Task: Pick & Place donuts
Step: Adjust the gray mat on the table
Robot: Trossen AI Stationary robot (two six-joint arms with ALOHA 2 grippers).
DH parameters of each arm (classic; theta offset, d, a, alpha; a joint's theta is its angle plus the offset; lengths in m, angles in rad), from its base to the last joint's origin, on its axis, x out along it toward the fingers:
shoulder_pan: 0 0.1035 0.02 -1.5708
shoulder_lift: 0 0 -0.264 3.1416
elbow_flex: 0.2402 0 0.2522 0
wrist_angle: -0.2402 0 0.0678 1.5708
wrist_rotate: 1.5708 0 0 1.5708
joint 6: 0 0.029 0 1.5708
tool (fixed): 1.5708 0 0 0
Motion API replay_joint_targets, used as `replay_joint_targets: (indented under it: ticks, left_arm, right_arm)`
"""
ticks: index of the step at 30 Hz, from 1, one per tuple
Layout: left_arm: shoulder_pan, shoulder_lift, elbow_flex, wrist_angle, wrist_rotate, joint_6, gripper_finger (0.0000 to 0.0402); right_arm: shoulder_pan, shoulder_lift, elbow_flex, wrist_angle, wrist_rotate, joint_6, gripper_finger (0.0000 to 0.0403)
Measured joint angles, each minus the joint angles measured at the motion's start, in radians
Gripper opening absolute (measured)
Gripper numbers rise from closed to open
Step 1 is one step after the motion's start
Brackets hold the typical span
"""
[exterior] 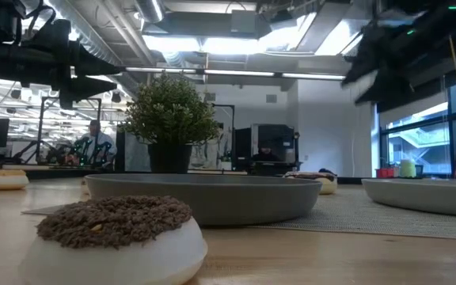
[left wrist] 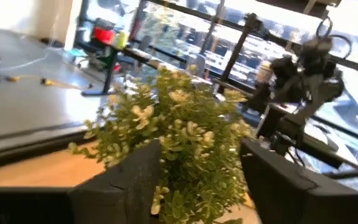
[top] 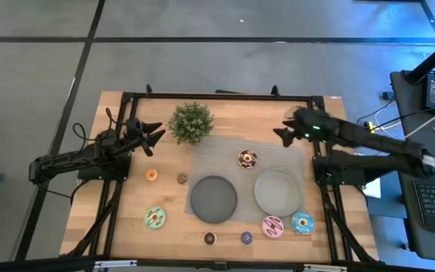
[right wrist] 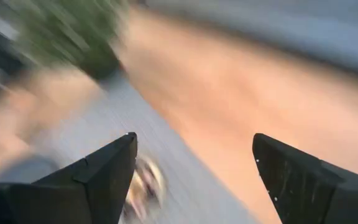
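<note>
Eight donuts lie flat around the table in the high view. The chocolate sprinkled one (top: pixel 248 159) sits on a grey mat. Off the mat are the orange mini (top: pixel 151 174), brown mini (top: pixel 182 178), green (top: pixel 155 218), dark brown mini (top: pixel 210 238), purple mini (top: pixel 246 238), pink (top: pixel 272 226) and blue (top: pixel 302 223). My left gripper (top: pixel 158 136) is open in the air beside the potted plant (top: pixel 191 121). My right gripper (top: pixel 279 130) is open above the mat's far right part. In its blurred wrist view the chocolate donut (right wrist: pixel 143 183) shows ahead of the open fingers.
A dark grey plate (top: pixel 214 199) and a pale grey bowl (top: pixel 278 191) stand on the mat (top: pixel 225 147). In the left wrist view the plant (left wrist: pixel 179 130) fills the space ahead of my left gripper (left wrist: pixel 201 180). Bare wood lies left of the mat.
</note>
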Motion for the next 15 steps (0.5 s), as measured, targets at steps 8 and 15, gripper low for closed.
replay_joint_targets:
  ticks: [8,15]
  left_arm:
    - [0.000,0.000,0.000,0.000,-0.046,-0.034,0.0211]
    - [0.000,0.000,0.000,0.000,-0.086,0.007,0.0210]
  right_arm:
    - [0.012,0.359,0.173,-0.197,-0.159,-0.023,0.0320]
    - [0.086,0.481,0.110,-0.271,-0.166,0.191,0.0320]
